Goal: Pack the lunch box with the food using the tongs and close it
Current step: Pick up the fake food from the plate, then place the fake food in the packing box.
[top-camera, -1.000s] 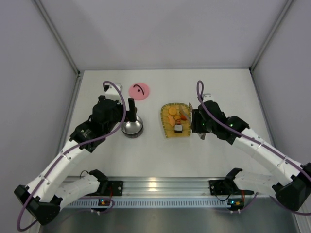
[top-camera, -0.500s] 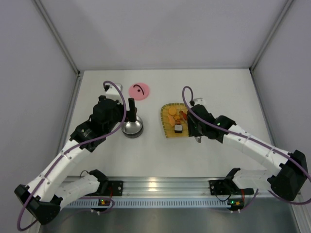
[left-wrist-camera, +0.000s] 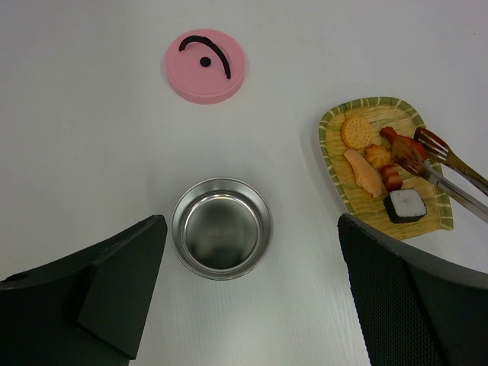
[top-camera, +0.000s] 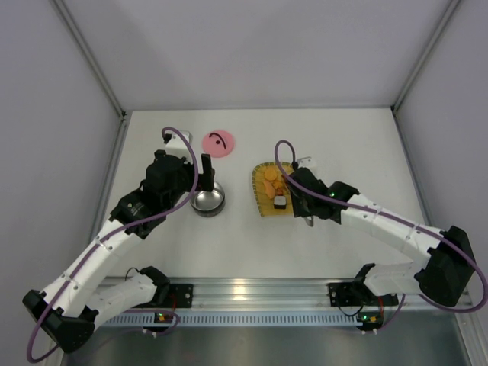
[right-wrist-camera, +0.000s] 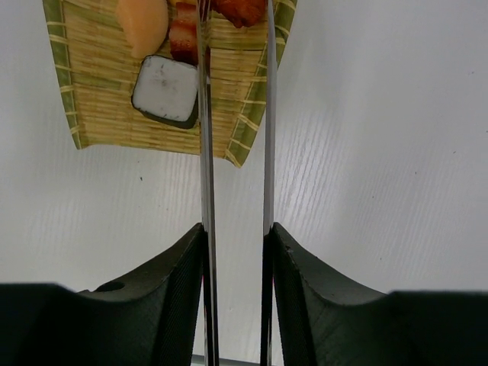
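No readable text (pink lid: curved mark only).

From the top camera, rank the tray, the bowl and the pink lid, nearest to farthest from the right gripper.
1. The tray, just left of the right gripper.
2. The bowl, farther left.
3. The lid, far left, toward the back.

The right gripper has two black fingers. They squeeze the long thin silver tongs from both sides. The two tong arms go straight up to the flat yellow woven tray on the white table. A red piece of food sits between the tips. One tong arm runs just beside a black square piece with a white top. A smooth orange piece lies near it.
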Robot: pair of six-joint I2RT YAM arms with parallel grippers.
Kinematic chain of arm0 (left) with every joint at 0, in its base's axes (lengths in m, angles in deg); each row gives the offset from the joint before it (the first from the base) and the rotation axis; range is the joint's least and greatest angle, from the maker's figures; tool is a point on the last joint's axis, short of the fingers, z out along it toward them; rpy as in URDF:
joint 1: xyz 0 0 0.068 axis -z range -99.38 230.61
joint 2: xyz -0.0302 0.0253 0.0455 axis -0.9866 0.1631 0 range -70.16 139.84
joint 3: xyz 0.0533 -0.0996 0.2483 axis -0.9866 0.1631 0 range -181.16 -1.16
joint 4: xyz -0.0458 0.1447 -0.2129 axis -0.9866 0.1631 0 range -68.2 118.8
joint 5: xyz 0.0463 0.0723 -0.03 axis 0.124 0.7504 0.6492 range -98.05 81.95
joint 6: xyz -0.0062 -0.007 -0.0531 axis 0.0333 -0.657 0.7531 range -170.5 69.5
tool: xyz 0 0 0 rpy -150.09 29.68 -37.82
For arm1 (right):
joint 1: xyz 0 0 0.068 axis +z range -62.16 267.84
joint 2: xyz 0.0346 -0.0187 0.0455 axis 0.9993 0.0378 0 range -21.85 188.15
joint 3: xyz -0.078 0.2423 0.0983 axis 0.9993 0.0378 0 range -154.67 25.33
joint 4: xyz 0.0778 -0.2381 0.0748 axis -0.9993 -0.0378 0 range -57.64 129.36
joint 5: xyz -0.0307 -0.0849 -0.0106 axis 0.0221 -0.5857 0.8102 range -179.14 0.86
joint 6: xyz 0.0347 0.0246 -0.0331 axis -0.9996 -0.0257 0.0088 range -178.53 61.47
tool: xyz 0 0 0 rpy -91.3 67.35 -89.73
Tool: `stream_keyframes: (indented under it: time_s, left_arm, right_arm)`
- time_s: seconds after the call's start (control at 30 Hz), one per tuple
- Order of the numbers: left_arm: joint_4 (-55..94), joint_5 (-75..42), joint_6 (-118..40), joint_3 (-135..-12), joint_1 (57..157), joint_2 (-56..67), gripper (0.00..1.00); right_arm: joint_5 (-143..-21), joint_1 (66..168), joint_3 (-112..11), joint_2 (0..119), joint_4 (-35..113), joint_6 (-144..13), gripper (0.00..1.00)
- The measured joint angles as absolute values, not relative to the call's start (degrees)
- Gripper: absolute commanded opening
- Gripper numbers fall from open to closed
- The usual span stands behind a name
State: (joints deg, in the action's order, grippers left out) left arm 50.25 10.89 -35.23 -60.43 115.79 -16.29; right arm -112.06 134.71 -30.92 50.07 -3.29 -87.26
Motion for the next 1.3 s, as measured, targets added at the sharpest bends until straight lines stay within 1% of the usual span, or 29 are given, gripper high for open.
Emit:
stream_keyframes:
  time_s: [0.3,0.4,0.63,0.87,1.1,1.3]
  left_arm:
    - [50.27,10.91,-35.25,-60.43,115.79,-16.29,0.99]
    - [50.27,10.91,-35.23,-60.43,115.79,-16.29,0.99]
    - [50.27,10.91,-35.23,-60.43,115.79,-16.29,0.99]
    - [50.29,12.22,-34.97,-60.43,115.79,-16.29,0.99]
    - [52.33,21.75,-31.93,-60.54,115.14,-16.31,0.99]
    - [53.37,23.94,-29.37,-61.13,110.74,-16.31,0.99]
  right_arm:
    - [-112.78,135.25,-31.88,50.99,-3.99,-87.65,0.22]
    - [-113.44,135.36,-33.04,50.97,-4.47,-87.67,0.2]
    - [-115.45,135.36,-37.34,50.97,-6.68,-87.48,0.18]
    - [-114.44,136.28,-42.41,50.97,-7.29,-86.56,0.17]
    - [-110.86,143.71,-47.27,52.58,-6.88,-86.69,0.17]
    - [-107.76,151.01,-51.81,59.36,-6.22,-87.13,0.17]
